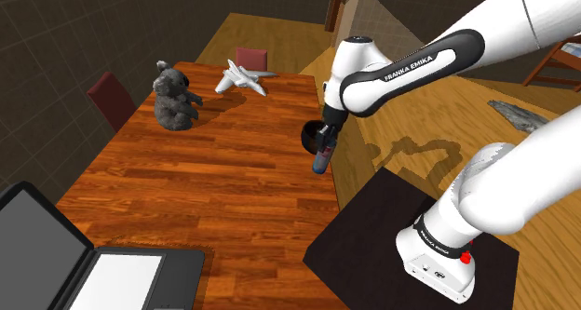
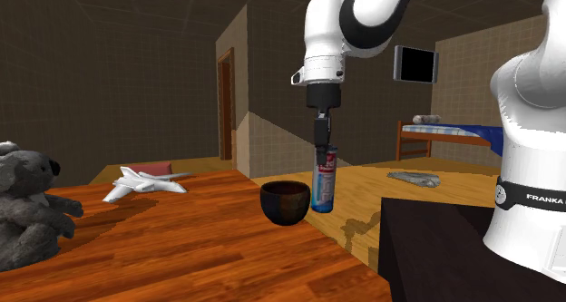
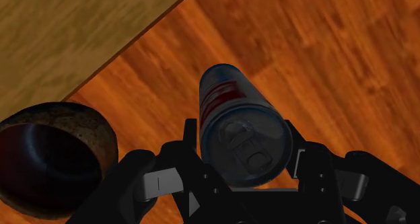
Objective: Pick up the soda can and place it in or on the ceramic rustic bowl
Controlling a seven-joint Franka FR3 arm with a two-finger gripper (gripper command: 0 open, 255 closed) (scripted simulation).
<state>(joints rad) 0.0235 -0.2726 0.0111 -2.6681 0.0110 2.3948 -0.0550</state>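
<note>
Carry step | my all-black gripper (image 3: 242,143) closed round the top of the upright blue-and-red soda can (image 2: 324,182), just beside the dark brown rustic bowl (image 2: 286,202) near the wooden desk's (image 2: 181,246) edge | next, I judge: lift clear of the rim, centre over the bowl, lower, release.

1. A worktop (image 1: 214,187) of reddish-brown wooden planks runs from the shoulder view's centre toward seven o'clock.
2. Two dark red chairs stand at its far edge, one (image 1: 110,96) at ten o'clock and the other (image 1: 249,58) at twelve.
3. The floor (image 1: 447,122), in pale wooden planks, lies at three o'clock.
4. Dark walls (image 1: 56,29) with a faint grid rise at eleven o'clock.
5. The second exterior view shows a wooden-framed doorway (image 2: 227,110) at eleven o'clock, a black wall panel (image 2: 417,65) at two, and a wooden bed (image 2: 449,132) with a blue cover at three.
</note>
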